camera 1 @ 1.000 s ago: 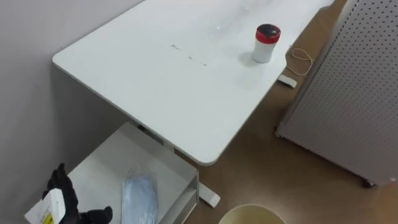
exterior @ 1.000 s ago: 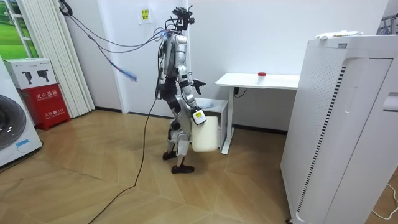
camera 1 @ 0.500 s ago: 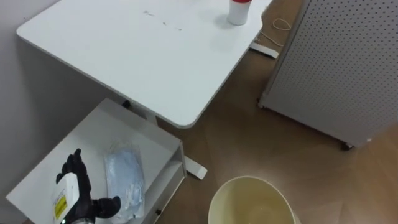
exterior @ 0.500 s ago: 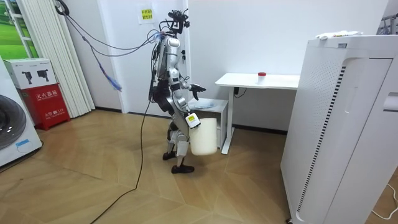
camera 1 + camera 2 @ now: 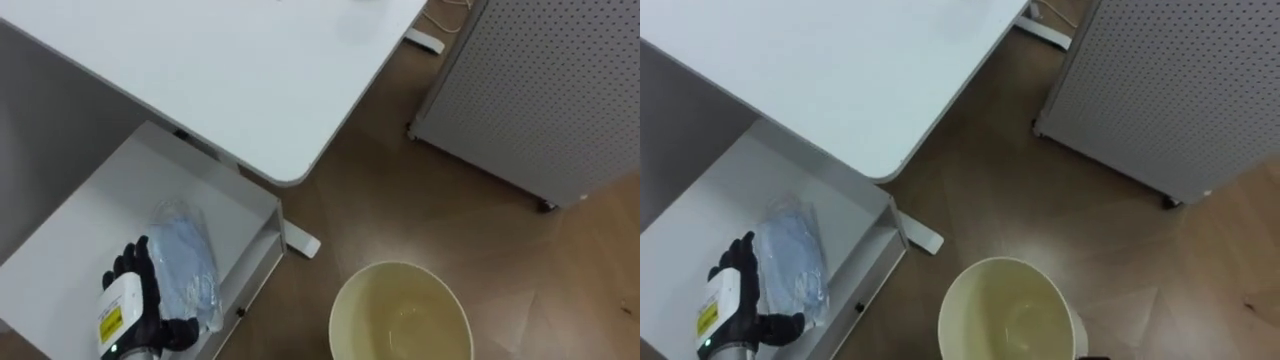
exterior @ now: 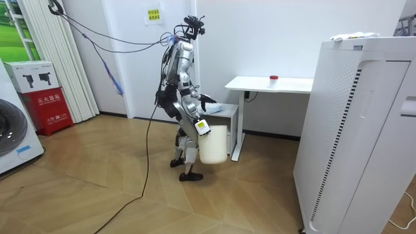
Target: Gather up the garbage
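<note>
A crumpled pale blue plastic bag (image 5: 185, 260) lies on a low white shelf (image 5: 90, 220) under the white desk (image 5: 220, 70). My left hand (image 5: 135, 290) hovers open at the bag's near left side, fingers spread, thumb at its near end. A cream waste bin (image 5: 345, 300) with nothing in it shows below me at the lower middle. In the room view I stand bent at the desk's end; my right hand (image 6: 203, 128) grips the bin (image 6: 213, 143) by its rim and holds it off the floor.
A white perforated panel on castors (image 5: 540, 90) stands to the right, with wood floor between it and the desk. In the room view a tall white appliance (image 6: 364, 130) fills the right side, and a red-lidded jar (image 6: 273, 79) stands on the desk.
My head view has tipped down, so desk and jar slid up and the bin came in. My left arm has lowered a little over the shelf, and the hand now reaches the bag.
</note>
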Available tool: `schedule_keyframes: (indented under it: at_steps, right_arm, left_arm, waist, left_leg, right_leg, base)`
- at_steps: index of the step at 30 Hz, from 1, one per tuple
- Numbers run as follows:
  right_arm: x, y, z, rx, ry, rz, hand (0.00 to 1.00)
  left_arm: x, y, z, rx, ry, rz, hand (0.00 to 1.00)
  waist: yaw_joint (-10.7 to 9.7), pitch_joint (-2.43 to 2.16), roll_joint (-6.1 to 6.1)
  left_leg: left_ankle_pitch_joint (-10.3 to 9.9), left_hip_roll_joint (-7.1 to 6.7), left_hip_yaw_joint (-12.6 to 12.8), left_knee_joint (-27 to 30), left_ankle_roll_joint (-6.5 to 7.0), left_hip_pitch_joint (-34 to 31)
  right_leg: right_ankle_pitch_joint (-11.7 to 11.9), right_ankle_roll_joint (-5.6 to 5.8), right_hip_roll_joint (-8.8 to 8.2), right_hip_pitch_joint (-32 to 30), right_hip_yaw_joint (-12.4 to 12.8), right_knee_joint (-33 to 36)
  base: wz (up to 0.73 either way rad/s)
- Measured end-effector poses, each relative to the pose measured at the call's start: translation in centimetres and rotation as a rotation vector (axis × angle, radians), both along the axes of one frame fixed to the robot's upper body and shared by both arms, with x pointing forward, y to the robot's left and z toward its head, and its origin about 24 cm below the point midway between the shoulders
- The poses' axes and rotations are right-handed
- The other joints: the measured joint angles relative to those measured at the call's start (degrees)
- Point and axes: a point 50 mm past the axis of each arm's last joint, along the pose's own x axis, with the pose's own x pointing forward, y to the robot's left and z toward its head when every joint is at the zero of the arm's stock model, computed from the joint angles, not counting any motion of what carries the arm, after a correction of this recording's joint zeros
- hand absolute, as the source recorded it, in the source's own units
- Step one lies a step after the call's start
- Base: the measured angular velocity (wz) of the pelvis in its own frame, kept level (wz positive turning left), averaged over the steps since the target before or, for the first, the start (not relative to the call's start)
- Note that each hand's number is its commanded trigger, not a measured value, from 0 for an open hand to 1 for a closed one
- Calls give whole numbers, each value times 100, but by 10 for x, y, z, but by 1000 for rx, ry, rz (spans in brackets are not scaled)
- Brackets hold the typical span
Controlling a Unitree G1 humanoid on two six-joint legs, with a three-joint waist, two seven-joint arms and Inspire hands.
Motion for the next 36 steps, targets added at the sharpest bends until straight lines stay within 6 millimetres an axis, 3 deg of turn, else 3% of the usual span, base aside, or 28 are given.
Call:
schedule_keyframes:
  at_steps: [6,13,14,15,16,25,36]
  right_arm:
    - [7,-3,5,14,-28,-25,100]
    - [13,-1,10,34,-58,-25,100]
    - [14,0,11,35,-64,-23,100]
    - [15,0,12,36,-69,-20,100]
    - [16,1,12,37,-73,-19,100]
    - [26,4,19,33,-113,-4,100]
    - [34,7,22,25,-113,-8,100]
  left_arm:
    - [14,-4,9,111,5,-81,0]
    - [14,-2,10,163,16,-94,3]
    - [14,-3,10,183,13,-108,67]
    - [14,-3,10,196,9,-113,87]
    - [14,-3,10,203,8,-115,100]
    - [19,-3,19,281,-63,-124,100]
    - [18,-9,16,282,-44,-146,100]
  waist:
    - [-57,29,-17]
    - [-165,40,-3]
    - [-158,43,2]
    - [-137,46,6]
    - [-139,46,7]
    - [-114,54,24]
    - [-19,65,42]
  left_leg:
    - [-49,9,24,225,30,-310]
    - [-59,35,25,363,22,-583]
    - [-86,58,29,416,20,-629]
    - [-121,109,36,490,12,-696]
    - [-131,120,28,517,8,-731]
    - [-170,118,27,641,-6,-988]
    - [-169,123,94,622,-6,-933]
  right_leg:
    - [-34,-17,-50,-337,43,222]
    - [-40,-36,-27,-620,61,346]
    - [-45,-44,-6,-661,69,375]
    - [-45,-48,38,-704,82,386]
    - [-49,-59,37,-732,75,400]
    - [-69,-85,28,-1025,122,559]
    - [-69,-86,29,-1027,180,567]
  base:
    - [-1]
    - [-1]
    - [-10]
    - [-11]
    - [-8]
    - [-2]
    - [0]
